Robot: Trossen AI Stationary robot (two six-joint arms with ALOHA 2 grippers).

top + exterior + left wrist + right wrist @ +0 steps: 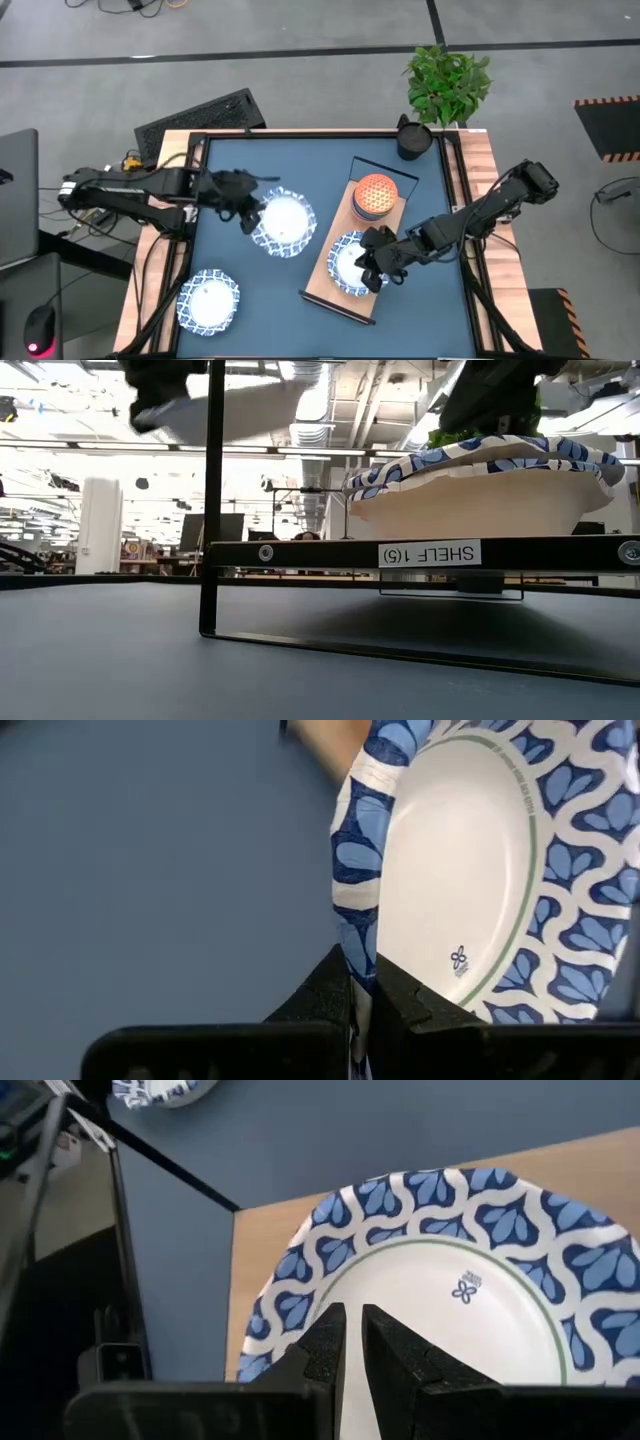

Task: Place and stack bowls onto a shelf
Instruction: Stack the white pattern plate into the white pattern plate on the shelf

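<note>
The left gripper (250,214) is pinched tight on the rim of a white bowl (284,224) at table centre, presumably for lifting. At 4 o'clock, the right gripper (372,268) is over another bowl (347,262) seated on the shelf (318,282).

**Materials and finishes on your table**

Your tabletop (240,280) is a matt, smooth blue-grey sheet, edged with pale wood. The shelf (325,275) you see is a light-wood board with a smooth matt face, carried on a thin black wire frame (211,510) that looks like metal. Each white bowl (470,1310) looks like pleated paper, with a printed blue rim. Your gripper fingers (335,995) look like matt black plastic.
</note>
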